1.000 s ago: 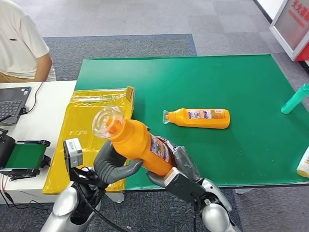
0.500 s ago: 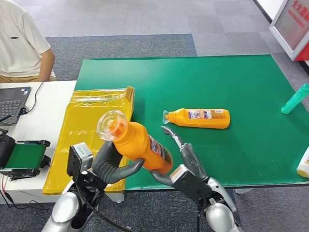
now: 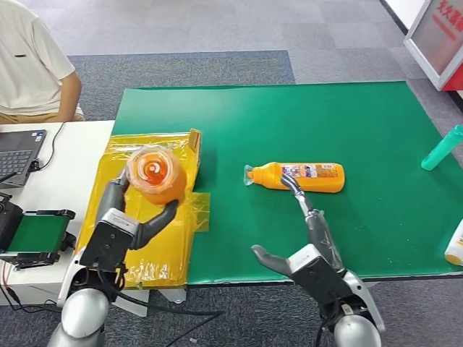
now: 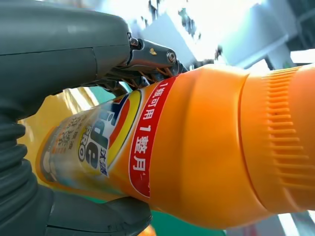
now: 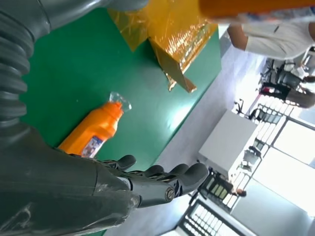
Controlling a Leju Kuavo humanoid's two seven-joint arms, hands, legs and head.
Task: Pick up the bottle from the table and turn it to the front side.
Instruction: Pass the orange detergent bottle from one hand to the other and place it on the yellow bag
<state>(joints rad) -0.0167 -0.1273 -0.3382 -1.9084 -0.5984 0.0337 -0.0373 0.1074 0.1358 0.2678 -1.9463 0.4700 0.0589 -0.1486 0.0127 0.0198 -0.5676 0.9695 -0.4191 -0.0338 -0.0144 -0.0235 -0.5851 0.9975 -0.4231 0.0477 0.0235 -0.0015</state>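
- The left robot hand (image 3: pixel 117 228) has the orange bottle (image 3: pixel 157 173) wrapped in its fingers, lifted off the counter (image 3: pixel 349 123) and hanging above the yellow bag (image 3: pixel 158 249), its clear cap pointing up toward the head camera.
- In the left wrist view the thumb and fingers (image 4: pixel 156 56) clasp the labelled mid-body, with the printed label (image 4: pixel 96 142) showing between them.
- The right robot hand (image 3: pixel 306 249) is spread and holds nothing, hovering near the counter's front edge.
- A second orange bottle (image 3: pixel 297 176) lies on its side on the green surface, untouched.
- From where I stand, the bottle looks like stiff moulded plastic, glossy and likely slick; if full, it would be fairly heavy.
- I'd judge the waist the safest hold; the ribbed shoulder (image 4: pixel 278 142) offers friction, while the cap seems a poor place to grip.
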